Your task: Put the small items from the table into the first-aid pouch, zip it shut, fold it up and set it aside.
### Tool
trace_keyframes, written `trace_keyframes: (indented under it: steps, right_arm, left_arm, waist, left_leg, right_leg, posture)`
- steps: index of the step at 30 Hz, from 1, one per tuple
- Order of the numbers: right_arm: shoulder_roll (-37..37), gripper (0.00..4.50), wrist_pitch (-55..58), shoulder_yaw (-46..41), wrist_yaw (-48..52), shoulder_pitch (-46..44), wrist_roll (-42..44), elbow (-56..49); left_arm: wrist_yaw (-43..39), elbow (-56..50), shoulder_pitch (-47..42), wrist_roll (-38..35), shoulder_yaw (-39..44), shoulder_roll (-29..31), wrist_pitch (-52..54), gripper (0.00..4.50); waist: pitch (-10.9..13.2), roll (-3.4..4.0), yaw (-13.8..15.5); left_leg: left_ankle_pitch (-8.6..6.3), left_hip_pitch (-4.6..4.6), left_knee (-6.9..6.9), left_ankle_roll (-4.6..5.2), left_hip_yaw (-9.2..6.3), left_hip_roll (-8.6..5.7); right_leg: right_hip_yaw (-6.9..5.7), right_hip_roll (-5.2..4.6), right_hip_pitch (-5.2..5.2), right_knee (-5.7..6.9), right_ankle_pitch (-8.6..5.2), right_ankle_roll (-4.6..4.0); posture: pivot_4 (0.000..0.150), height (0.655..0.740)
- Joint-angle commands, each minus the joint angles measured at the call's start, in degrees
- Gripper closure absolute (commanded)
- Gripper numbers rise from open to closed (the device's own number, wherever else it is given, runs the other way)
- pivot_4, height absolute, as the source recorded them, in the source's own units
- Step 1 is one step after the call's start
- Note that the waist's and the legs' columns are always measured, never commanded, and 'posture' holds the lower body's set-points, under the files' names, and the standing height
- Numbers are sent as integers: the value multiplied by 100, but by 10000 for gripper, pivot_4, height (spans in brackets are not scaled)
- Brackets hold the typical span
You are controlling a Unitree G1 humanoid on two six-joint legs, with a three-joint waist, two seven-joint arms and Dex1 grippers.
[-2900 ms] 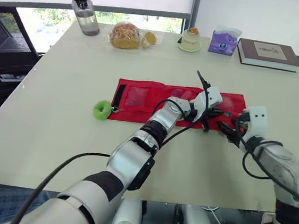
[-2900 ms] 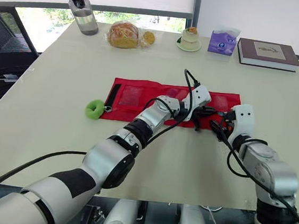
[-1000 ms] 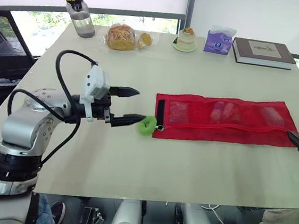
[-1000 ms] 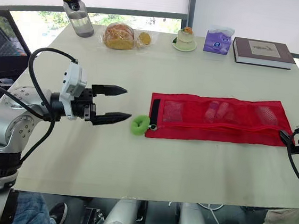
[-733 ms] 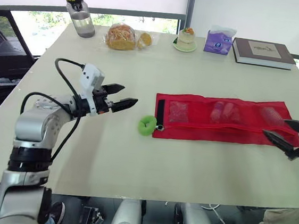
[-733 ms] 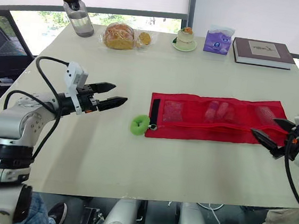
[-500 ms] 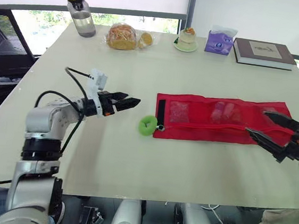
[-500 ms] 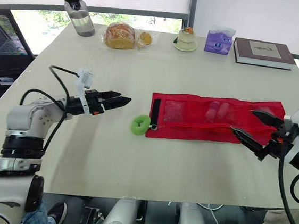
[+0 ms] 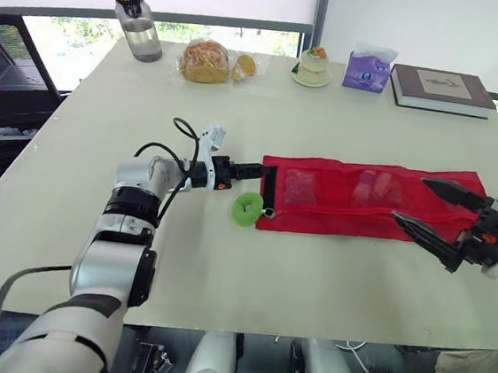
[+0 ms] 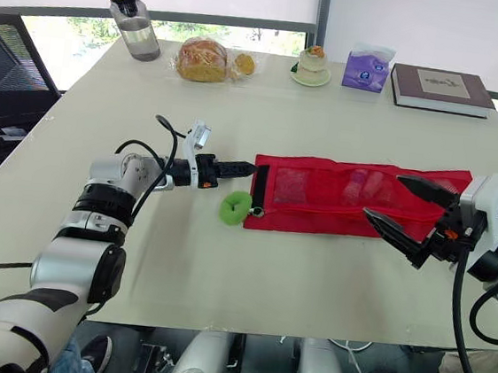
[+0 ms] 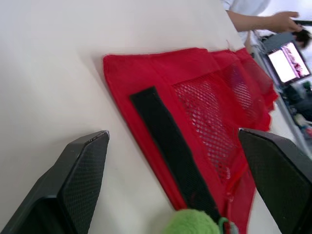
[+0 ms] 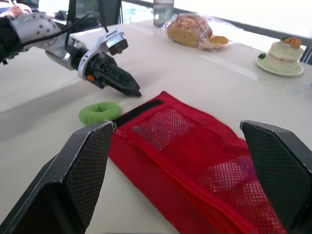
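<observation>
Silver arms, looping black cables, black claws.

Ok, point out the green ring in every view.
Left eye view: green ring off the red pouch's left end.
Right eye view: green ring, same spot.
Left wrist view: green ring at the black strip's end.
Right wrist view: ring beside that strip.
Shared landmark: pouch's black strip.

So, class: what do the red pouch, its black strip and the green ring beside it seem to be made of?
Red pouch: matte fabric with mesh pockets; the open weave lets the contents show through.
Black strip: dull, probably hook-and-loop or webbing.
Green ring: looks soft and fuzzy, perhaps plush or foam; unclear.
</observation>
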Motion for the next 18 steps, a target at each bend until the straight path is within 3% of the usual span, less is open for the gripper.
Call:
trace_keyframes:
  steps: [1,8,11,18]
  right_arm:
    - [-128,501,83,-238,-118,39,216,-234]
    - [-100,501,70,-203,-345,119,399,-421]
    - [-77,0,56,-143,-387,111,483,-476]
    - [-52,0,-29,92,-437,-38,565,-493]
  left_arm:
    - [-489,507,-62,64,-195,-215,411,0]
    - [-866,937,-304,67,17,-415,642,0]
    - [-911,1025,-347,61,118,-440,658,7968]
    - [-954,1193,-354,79,280,-423,651,38640]
  waist:
    - [0,0,6]
    - [0,-1,28]
    - [1,-2,25]
    - [3,-6,0]
  left_leg:
    - [0,-1,1,0,-1,-4]
    - [0,-7,0,0,-8,-18]
    - [0,-8,0,1,-9,-19]
    - [0,-8,0,1,-13,-19]
  right_leg:
    - [0,-2,0,-1,0,0]
    - [-5,-14,0,-2,-6,10]
    - [-4,-15,0,-2,-7,12]
    - [-8,-15,-1,0,-7,12]
  posture:
    - [1500,7400]
    - [1500,7400]
    - [1500,7400]
    - [1500,7400]
